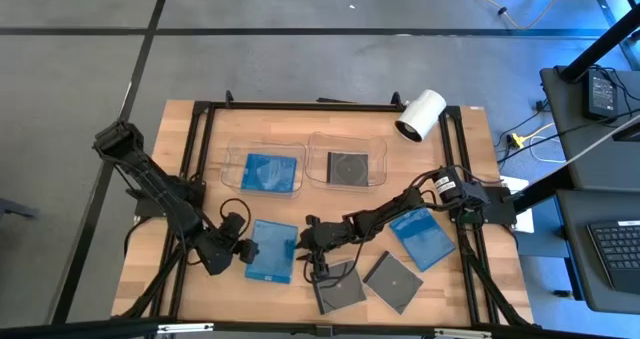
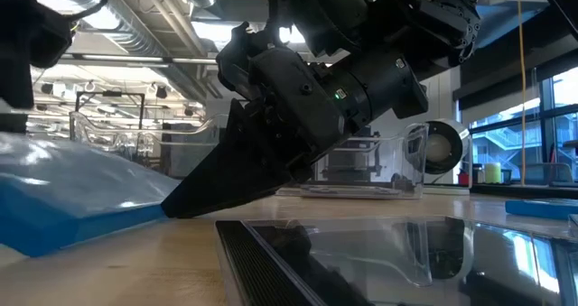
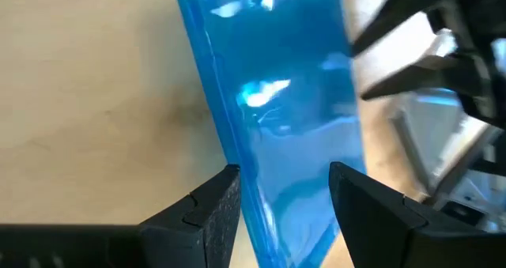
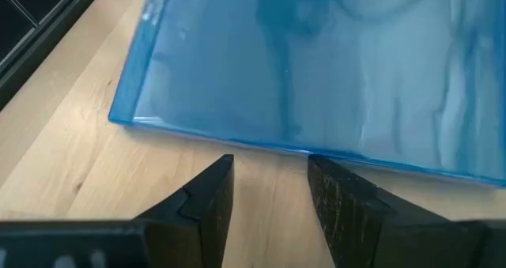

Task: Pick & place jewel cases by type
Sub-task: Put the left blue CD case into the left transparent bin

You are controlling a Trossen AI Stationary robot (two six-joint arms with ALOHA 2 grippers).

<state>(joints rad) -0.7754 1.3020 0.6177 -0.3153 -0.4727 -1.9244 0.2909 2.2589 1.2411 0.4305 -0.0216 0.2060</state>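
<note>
We are hovering above a glossy blue jewel case (image 3: 277, 134) on pale wood with our left gripper (image 3: 283, 201), while our right gripper (image 4: 269, 190), fingers slightly parted, is facing its smooth translucent edge, empty.

3 blue jewel cases: 1 (image 1: 272, 171) in the clear tray toward the tabletop's far edge, 1 (image 1: 272, 250) near the front edge, 1 (image 1: 422, 237) toward the right edge. 3 dark jewel cases: 1 (image 1: 348, 167) in the second tray, 2 (image 1: 340, 287) (image 1: 394, 280) at the front edge. 2 clear trays (image 1: 232, 159) (image 1: 316, 147). 2 arms.
</note>
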